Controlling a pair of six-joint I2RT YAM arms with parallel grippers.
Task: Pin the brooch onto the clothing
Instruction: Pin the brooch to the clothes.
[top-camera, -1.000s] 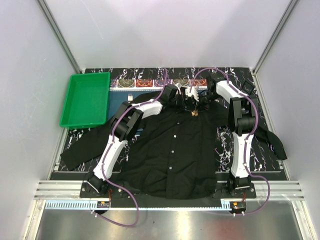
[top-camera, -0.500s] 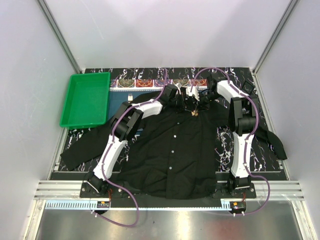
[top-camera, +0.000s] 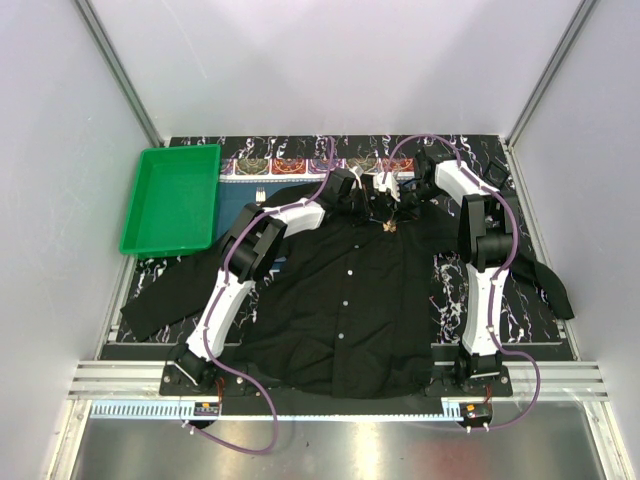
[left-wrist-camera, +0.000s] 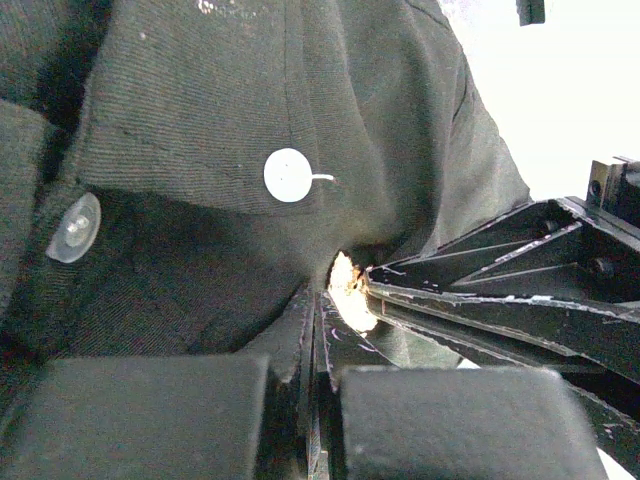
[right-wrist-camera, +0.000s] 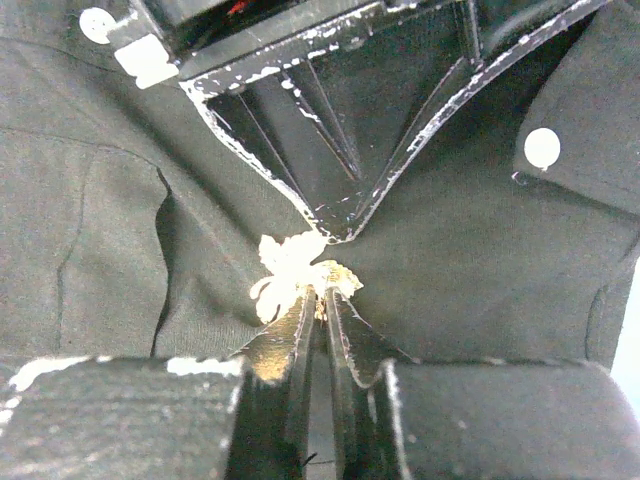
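The tiny golden-yellow leaf-shaped brooch (right-wrist-camera: 290, 268) lies where it did a second ago, on the black long-sleeved button-up shirt (top-camera: 380, 300), just below the collar in the upper middle of the overhead view. Only my right arm (top-camera: 480, 240) has twitched slightly. My right jaws are nearly closed, pinching the brooch's lower edge. My left jaws are fully closed beside it, possibly on a fold of cloth. I judge that the pinning has stalled and is not finished.

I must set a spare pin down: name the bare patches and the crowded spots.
Free: inside the green tray; marbled table right of the shirt. Crowded: the collar, where left pincer and right pincer meet at the brooch.
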